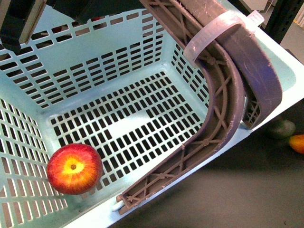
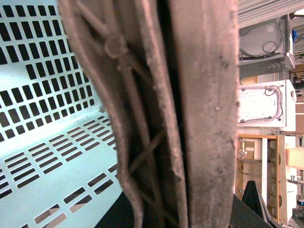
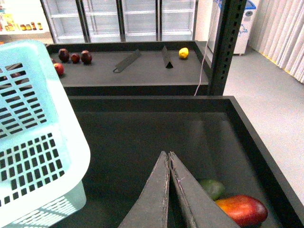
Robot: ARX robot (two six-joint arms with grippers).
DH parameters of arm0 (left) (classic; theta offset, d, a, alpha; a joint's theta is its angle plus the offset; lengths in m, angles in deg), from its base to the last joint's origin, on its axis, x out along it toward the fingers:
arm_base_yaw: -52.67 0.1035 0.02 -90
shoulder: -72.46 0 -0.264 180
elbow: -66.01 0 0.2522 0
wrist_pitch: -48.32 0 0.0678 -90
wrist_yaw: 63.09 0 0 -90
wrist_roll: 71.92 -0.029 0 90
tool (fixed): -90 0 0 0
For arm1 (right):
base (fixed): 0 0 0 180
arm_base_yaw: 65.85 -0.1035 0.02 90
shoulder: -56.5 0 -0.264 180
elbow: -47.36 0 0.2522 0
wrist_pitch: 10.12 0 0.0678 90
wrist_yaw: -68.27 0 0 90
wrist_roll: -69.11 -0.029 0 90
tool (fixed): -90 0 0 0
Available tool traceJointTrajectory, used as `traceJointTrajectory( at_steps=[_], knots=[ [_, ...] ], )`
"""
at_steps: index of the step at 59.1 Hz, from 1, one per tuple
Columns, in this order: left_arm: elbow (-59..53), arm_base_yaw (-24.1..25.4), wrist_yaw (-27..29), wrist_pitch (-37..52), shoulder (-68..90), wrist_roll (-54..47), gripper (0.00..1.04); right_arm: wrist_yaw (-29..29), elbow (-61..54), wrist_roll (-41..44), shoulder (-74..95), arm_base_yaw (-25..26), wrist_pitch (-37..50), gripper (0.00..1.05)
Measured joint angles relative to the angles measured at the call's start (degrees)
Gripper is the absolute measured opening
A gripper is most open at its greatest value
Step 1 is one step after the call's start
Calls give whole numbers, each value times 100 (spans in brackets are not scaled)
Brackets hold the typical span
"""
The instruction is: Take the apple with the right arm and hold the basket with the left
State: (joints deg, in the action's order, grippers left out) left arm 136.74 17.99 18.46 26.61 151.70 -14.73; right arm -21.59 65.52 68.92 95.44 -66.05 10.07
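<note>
The basket (image 1: 28, 71) is filling most of the front view, and it is tilting so that its slotted floor and inner walls are facing the camera. In the right wrist view one aqua corner of it is hanging over the dark tray (image 3: 142, 133).

The brown ribbed handle (image 1: 228, 104) is curving over the basket's right rim. A pale band (image 1: 223, 28) is wrapping around its upper part. In the left wrist view this handle (image 2: 190, 118) is standing very close to the camera and is covering the middle of the picture, with the basket wall behind it. The left gripper's fingers are not showing clearly there, so I cannot tell if it is clenched on the handle or released.

The right gripper (image 3: 169, 159) is pointing forward and down over the dark tray, just beside the basket but outside it. Its two fingers are pressing together at the tips, and nothing is between them.

The apple (image 1: 74, 168) is lying inside the basket, on the floor at the near-left corner, against the slotted wall.

A green fruit (image 3: 212, 188) and a red-orange fruit (image 3: 242, 210) are lying in the tray near the right gripper, touching each other.
</note>
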Motion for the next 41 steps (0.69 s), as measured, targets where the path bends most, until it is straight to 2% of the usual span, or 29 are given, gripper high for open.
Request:
traceJointTrajectory(
  at_steps=[14,22,41],
  knots=[
    [0,0,-35,0,0,7,17,-2,-195,0,-669,2,-476,2],
    [0,0,-22,0,0,7,17,-9,-337,2,-831,2,-393,2],
    [0,0,-15,0,0,9,17,-9,-337,2,-1843,2,-1346,2]
  ],
)
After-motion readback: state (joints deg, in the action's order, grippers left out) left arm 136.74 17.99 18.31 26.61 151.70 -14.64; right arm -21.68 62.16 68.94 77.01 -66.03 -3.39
